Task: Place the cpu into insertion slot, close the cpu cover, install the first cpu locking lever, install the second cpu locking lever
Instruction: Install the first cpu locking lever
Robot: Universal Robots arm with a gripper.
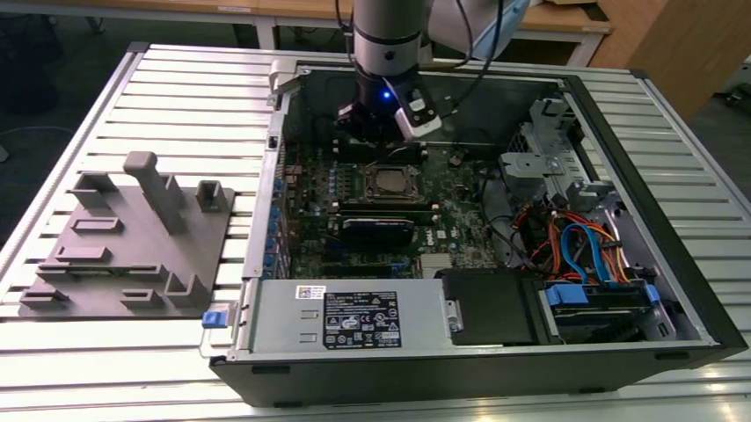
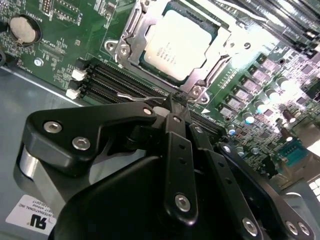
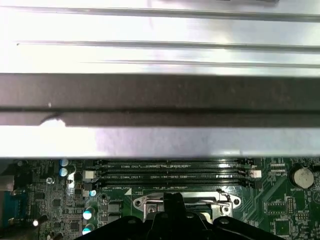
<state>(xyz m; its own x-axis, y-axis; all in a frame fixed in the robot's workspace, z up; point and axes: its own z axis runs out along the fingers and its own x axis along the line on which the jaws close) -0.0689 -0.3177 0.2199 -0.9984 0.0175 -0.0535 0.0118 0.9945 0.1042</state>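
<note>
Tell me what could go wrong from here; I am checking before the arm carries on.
The pincer sits at a thin wire lever by the cpu cover; it may slip off. The memory slots lie right beside it and could be scraped. The cpu looks seated, so sideways force might strain the cover.

Dull silvery metal cpu point(image 2: 176, 44), matt black plastic pincer point(image 2: 172, 107)

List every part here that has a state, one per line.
cpu: seated in the insertion slot.
cpu cover: closed over the cpu's edges.
hand: shut, at a thin wire lever beside the socket.
memory slots: no modules in them.
</note>
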